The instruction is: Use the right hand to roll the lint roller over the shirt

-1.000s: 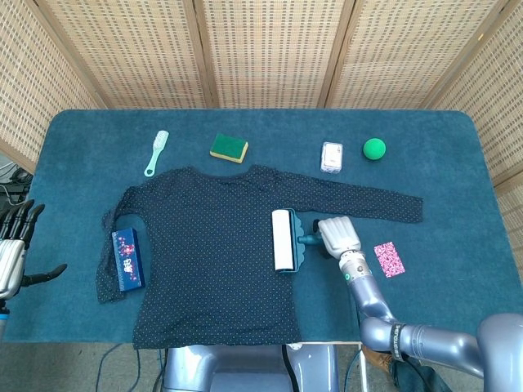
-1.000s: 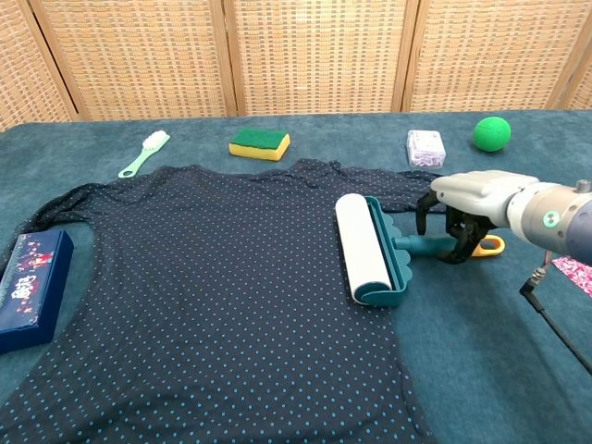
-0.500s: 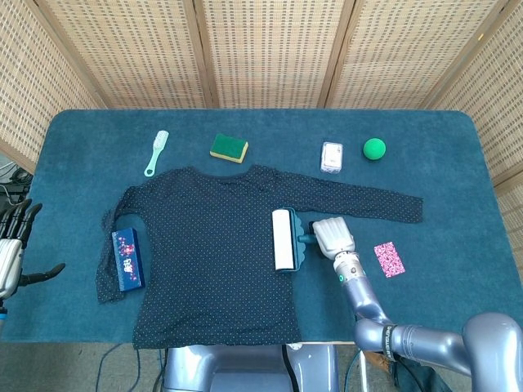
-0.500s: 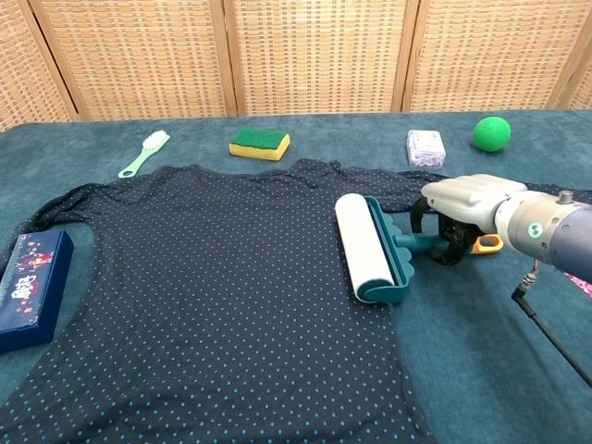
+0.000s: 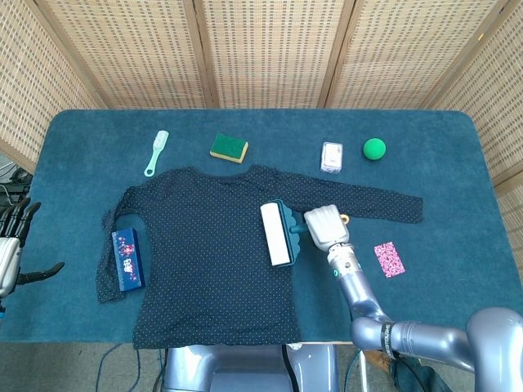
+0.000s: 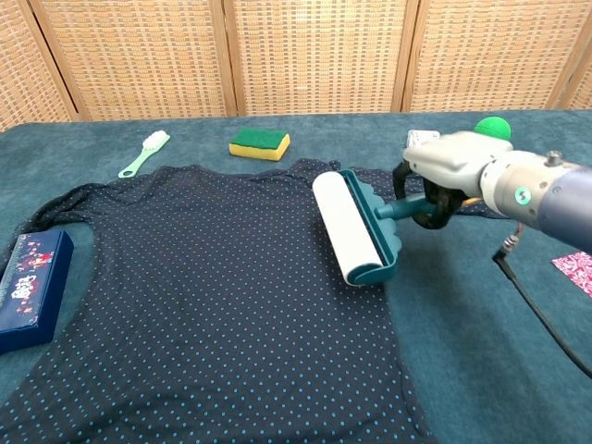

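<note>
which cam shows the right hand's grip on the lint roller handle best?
Chest view: the right hand appears side-on, fingers curled under the lint roller handle. In head view the back of the hand covers most of the handle; the roller on the shirt and small bits of the handle show.

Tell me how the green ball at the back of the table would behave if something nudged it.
The green ball looks fully round and sits free on the blue table cover, so it would probably roll rather than slide. The fuzzy-looking cover might slow it quickly. It appears small, so it is likely light, though its weight and firmness cannot be judged from here.
</note>
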### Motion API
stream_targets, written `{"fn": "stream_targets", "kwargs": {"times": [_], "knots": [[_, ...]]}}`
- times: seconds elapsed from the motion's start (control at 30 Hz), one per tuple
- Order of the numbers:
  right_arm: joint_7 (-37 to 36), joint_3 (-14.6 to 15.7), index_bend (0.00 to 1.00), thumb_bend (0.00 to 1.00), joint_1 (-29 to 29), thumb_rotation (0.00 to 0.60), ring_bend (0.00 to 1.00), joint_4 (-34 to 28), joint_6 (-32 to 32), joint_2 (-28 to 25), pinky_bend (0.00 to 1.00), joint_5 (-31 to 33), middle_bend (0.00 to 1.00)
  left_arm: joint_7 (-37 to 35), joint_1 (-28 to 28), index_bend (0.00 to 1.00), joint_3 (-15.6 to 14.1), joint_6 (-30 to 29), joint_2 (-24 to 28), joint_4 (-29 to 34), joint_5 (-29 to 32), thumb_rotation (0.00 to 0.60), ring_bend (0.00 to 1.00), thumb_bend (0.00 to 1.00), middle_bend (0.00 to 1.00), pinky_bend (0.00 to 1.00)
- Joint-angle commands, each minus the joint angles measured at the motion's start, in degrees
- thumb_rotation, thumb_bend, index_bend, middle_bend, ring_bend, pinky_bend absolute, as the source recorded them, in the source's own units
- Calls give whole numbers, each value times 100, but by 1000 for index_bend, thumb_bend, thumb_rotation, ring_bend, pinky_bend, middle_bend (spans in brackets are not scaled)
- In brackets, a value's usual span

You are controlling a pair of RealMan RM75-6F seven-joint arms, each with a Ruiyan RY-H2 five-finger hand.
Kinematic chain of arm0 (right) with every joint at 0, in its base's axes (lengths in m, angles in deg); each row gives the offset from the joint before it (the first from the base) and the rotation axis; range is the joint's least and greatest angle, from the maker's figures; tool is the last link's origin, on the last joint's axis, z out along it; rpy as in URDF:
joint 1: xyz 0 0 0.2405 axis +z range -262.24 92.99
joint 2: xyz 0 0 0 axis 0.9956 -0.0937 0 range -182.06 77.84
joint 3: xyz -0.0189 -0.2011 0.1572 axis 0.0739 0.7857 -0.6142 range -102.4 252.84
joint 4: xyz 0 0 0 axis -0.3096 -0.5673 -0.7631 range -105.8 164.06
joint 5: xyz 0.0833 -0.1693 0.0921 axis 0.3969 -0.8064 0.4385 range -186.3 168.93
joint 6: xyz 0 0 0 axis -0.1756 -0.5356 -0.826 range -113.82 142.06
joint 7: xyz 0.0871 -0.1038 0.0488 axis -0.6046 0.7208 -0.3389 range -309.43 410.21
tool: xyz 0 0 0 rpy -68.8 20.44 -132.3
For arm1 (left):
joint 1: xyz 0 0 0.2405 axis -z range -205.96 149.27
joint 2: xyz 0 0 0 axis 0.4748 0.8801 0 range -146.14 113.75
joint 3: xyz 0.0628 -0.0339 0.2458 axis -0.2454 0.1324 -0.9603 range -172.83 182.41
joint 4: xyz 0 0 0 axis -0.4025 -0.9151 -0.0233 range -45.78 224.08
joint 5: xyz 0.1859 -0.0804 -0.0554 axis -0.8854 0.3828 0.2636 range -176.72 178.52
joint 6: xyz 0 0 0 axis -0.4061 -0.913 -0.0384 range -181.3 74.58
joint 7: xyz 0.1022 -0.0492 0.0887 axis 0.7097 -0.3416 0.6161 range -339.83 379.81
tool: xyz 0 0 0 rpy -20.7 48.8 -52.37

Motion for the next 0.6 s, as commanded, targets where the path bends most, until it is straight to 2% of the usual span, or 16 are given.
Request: {"fn": "stream_targets", "kwargs": {"times": [0.03, 0.27, 0.6], "knots": [[405, -85, 655, 850, 221, 600, 1000, -65, 124, 9, 1000, -11, 1000, -40, 21, 0, -9, 49, 9, -17, -2, 600, 0, 0, 0, 0], [1433, -123, 666, 851, 738, 600, 1000, 449, 162, 415, 1000, 274, 1000, -164, 91, 0, -7, 211, 12, -98, 50, 600, 0, 0, 0, 0], [1992, -48, 692, 850, 974, 600, 1000, 868, 194, 852, 1000, 558, 1000, -288, 143, 0, 32, 332, 31, -176, 167, 600, 0, 0, 0, 0]]}}
